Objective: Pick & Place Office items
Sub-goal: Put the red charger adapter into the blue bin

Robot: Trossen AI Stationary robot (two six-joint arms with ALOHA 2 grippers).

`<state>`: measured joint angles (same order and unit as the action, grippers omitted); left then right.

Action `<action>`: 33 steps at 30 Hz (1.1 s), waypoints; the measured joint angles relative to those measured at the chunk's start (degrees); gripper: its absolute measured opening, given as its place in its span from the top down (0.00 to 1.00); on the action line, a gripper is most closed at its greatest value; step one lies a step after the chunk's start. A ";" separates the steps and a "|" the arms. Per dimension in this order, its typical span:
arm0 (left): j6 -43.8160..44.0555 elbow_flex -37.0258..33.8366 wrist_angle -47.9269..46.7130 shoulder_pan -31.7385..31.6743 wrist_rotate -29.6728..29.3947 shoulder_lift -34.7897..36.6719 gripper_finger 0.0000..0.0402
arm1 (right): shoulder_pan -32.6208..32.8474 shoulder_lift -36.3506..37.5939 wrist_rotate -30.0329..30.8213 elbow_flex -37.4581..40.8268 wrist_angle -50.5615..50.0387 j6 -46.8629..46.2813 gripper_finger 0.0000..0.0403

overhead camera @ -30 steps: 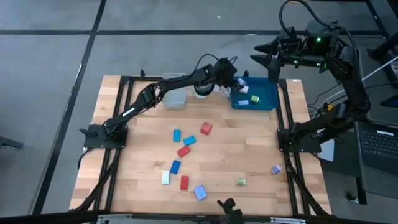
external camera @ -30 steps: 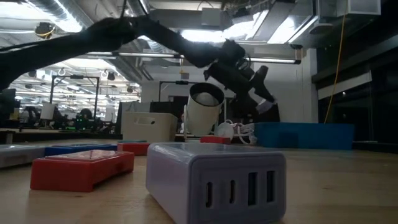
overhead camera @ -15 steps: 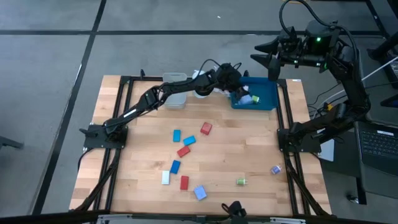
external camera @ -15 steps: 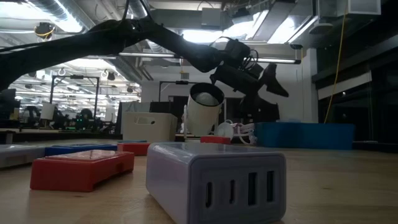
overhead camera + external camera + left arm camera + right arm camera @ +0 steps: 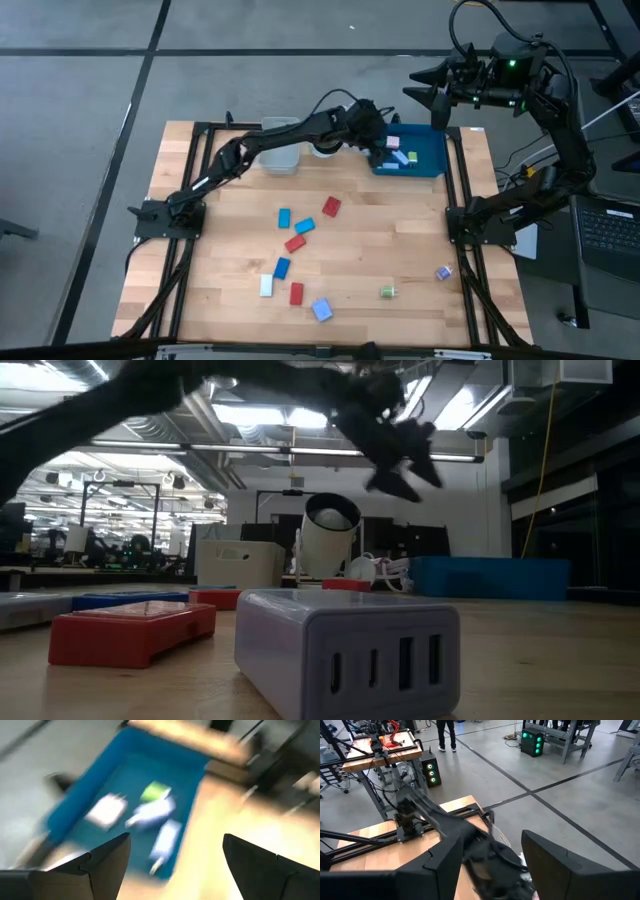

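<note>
From above, the left gripper (image 5: 381,150) is hanging over the near-left corner of the blue tray (image 5: 432,160), a shallow rectangular bin at the far right of the slatted wooden table (image 5: 220,250). A few small pieces (image 5: 398,152), white, pale blue and green, are lying inside that tray. The rest of the office items (image 5: 297,243), flat little rectangular blocks in red, blue and white, are lying scattered well in front of the tray around mid-table, with a green bit (image 5: 387,292) and a purple bit (image 5: 443,272) nearer the front right. A grey bin (image 5: 281,158) is sitting left of the tray, partly covered by the arm. The right gripper (image 5: 428,88) is waiting raised beyond the tray, off the table's far edge.

From table height, a pale grey charger block (image 5: 345,650) with four slots is filling the foreground, cut off at the bottom. A flat red block (image 5: 130,632) is lying beside it. The left gripper (image 5: 400,460) is showing only as a dark blurred shape high above the tray (image 5: 490,577).

Through the left wrist camera, the fingers (image 5: 107,857) are standing wide apart with nothing between them, and the tray's pieces (image 5: 150,812) are smearing into soft blurs below.

Through the right wrist camera, the fingers (image 5: 445,860) are standing parted and empty, the left arm (image 5: 470,845) is blurring across, and a person's legs (image 5: 446,732) are cut off at the top.
</note>
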<state>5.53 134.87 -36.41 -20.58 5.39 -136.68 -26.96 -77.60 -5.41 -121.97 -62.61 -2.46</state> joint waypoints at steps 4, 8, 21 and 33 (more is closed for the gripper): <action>1.53 0.04 -17.26 2.51 -10.66 5.75 0.23 | 0.00 0.00 -0.01 0.00 0.03 0.75 0.48; 15.62 0.09 -34.14 4.85 -12.60 8.09 0.23 | 0.00 0.00 -0.07 0.00 0.72 1.49 0.48; 35.79 -13.96 -34.98 12.54 -8.16 7.65 0.23 | 0.04 0.00 -4.43 0.00 2.99 1.58 0.48; 37.72 -23.05 -24.92 12.12 -3.97 7.63 0.23 | 0.41 0.00 -4.76 0.00 2.85 -1.83 0.48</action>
<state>43.25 111.82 -61.32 -8.46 1.42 -129.05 -26.55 -77.60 -10.17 -121.97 -59.76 -4.30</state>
